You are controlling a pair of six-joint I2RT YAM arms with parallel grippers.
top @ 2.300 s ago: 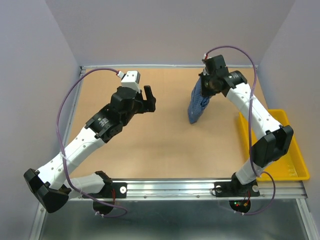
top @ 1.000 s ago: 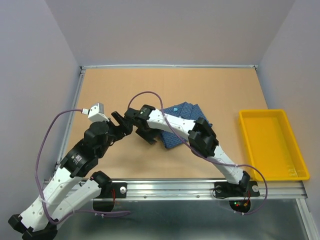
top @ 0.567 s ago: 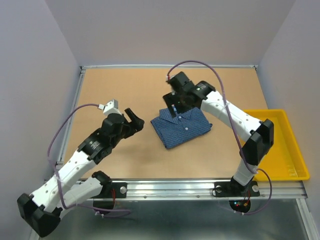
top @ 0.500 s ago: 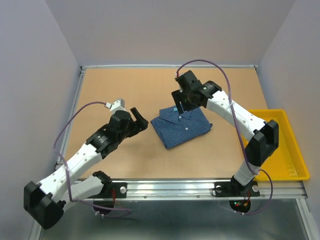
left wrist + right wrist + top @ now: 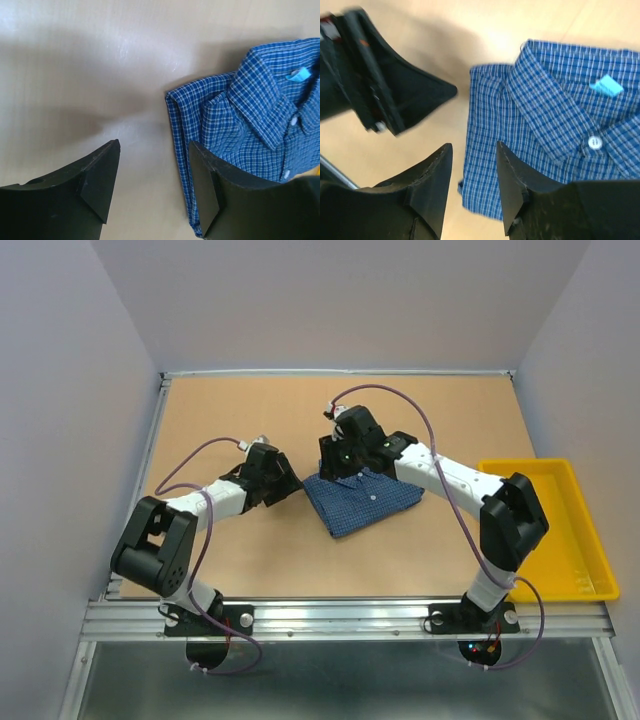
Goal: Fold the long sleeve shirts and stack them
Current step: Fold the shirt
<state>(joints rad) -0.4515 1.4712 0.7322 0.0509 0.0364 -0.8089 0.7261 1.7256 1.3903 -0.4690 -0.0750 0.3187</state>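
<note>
One blue fine-checked shirt (image 5: 368, 500) lies folded on the brown table, collar toward the far left. My left gripper (image 5: 292, 483) is open and low at the shirt's left edge. In the left wrist view the gripper (image 5: 155, 185) is open, its right finger (image 5: 207, 192) over the folded edge of the shirt (image 5: 250, 115). My right gripper (image 5: 332, 467) hovers over the collar corner. In the right wrist view the gripper (image 5: 472, 175) is open and empty above the left edge of the shirt (image 5: 555, 110). The left gripper's fingers (image 5: 385, 90) show there too.
A yellow plastic tray (image 5: 590, 585) stands at the table's right edge, with nothing visible in it. Grey walls rise close behind and beside the table (image 5: 250, 420). A metal rail (image 5: 340, 615) runs along the near edge.
The right arm carried the shirt in, laid it down mid-table and let go. Since half a second ago both grippers have closed in on the shirt's collar end.
</note>
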